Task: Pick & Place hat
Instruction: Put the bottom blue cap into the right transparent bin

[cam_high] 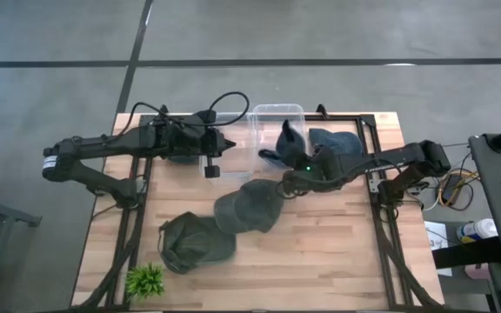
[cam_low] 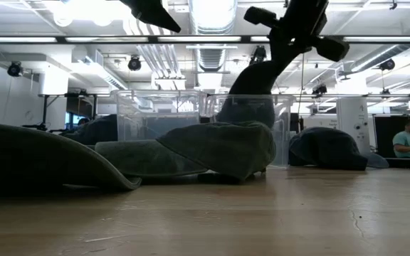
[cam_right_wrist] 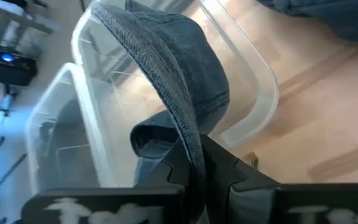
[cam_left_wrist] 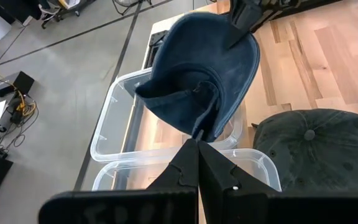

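Your right gripper (cam_right_wrist: 194,158) has its jaws clamped on the blue hat (cam_right_wrist: 166,74), hanging over the clear bin (cam_high: 272,139); release remains. Left gripper (cam_left_wrist: 197,155) waits, jaws together.

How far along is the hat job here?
Done: nothing seen lying in the bin. In hand: right end effector holds a blue hat over it. Remaining: release; two green hats and a dark hat lie on the table. Left end effector waits beside the bin.

The right gripper (cam_high: 278,158) is pinching closed, its arm reaching across the table. The left gripper (cam_high: 230,144) is hovering closed, arm outstretched.
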Robot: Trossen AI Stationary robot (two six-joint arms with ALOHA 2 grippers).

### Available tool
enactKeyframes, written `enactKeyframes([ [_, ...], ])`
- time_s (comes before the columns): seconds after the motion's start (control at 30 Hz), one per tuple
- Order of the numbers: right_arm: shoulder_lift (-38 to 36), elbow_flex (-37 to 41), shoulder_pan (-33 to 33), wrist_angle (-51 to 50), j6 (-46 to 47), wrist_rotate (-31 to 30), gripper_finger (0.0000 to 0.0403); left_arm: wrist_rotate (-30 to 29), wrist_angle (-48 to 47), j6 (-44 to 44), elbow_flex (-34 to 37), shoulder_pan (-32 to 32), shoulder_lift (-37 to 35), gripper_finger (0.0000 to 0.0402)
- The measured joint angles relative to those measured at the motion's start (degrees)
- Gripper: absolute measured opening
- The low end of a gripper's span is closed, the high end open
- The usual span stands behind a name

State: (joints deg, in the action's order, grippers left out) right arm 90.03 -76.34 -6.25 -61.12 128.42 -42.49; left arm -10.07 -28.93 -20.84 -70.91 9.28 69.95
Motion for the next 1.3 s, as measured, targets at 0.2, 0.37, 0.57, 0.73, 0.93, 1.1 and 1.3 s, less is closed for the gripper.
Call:
enactKeyframes([
  [0.2,0.14,0.57,0.03,0.29,-4.57,0.91,0.0064,0.01,0.06,-0.35,0.0,0.02,0.02,0.0],
  [0.37,-0.19,0.61,0.1,1.3,-12.46,4.37,0.0118,0.01,0.22,-0.44,0.0,0.02,0.02,0.0],
  [0.57,-0.41,-1.18,-0.28,1.41,-35.77,13.05,0.0169,0.0,0.22,-0.48,0.0,0.02,0.02,0.0],
  [0.73,-0.72,-4.71,-0.65,1.17,-59.53,14.09,0.0184,-0.01,0.2,-0.42,0.0,0.02,0.02,0.0],
  [0.93,-0.72,-9.16,-0.6,0.04,-86.72,15.63,0.018,-0.01,0.08,1.4,0.0,0.02,0.02,0.0],
  [1.1,-0.74,-9.56,0.14,-6.9,-76.59,20.52,0.0173,-0.01,-0.02,2.97,0.0,0.02,0.02,0.0],
  [1.3,-0.79,-5.92,0.27,-15.46,-47.62,22.88,0.0151,-0.01,-0.02,4.39,0.0,0.02,0.02,0.0],
])
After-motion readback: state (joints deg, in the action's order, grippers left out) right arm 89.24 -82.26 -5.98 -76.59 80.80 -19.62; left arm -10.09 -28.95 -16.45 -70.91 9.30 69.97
